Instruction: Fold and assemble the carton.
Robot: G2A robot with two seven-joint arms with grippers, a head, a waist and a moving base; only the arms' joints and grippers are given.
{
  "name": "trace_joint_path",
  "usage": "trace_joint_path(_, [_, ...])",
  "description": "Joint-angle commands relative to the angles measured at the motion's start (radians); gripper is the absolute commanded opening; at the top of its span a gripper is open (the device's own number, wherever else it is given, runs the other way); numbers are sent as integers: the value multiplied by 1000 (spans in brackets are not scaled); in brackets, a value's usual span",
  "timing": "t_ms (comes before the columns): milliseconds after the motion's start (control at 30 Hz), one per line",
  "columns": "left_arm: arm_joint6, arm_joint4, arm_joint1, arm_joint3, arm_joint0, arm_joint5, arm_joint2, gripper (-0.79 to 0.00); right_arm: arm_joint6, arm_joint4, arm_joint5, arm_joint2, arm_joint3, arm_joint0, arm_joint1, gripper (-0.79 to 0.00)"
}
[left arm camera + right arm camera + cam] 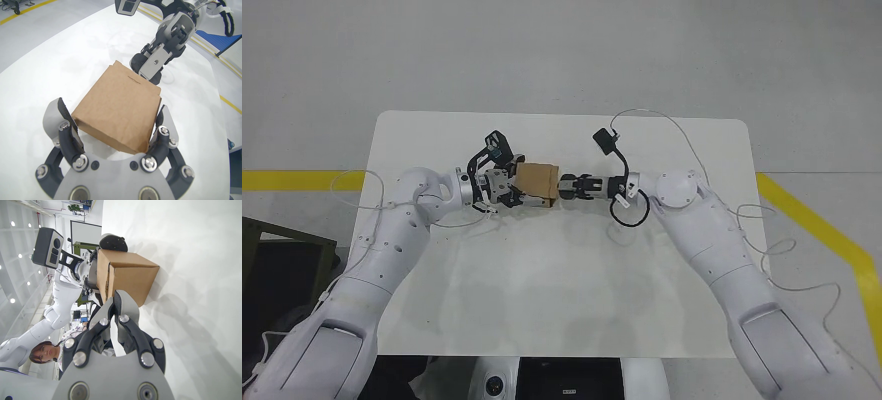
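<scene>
While the carton [538,181] is above mid-bench [642,300], the left gripper [111,106] holds one end from both sides. The right gripper [115,296], fingers pressed together, touches the opposite end, where a flap edge stands slightly ajar. Bench surface stretches well beyond the carton toward every edge.

Above the white table [572,290], the brown carton [538,180] is between the left jaws and the right jaws.

I find no legible text, label, number or sign. carton [117,106] faces toward me: plain brown card, no print. Lit screen [76,315] in room behind, right wrist view: too small for me to read.
</scene>
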Motion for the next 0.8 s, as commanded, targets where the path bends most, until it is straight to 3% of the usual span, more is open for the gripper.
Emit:
trace_joint_path(0, [0, 0, 0, 0, 0, 0, 0, 0, 1, 1, 0, -4, 4, 2, -2, -785])
trace_joint_path(767, [-7, -33, 1, -2, 5, 5, -10, 0, 3, 19, -48, -18, 60, 33, -19, -785])
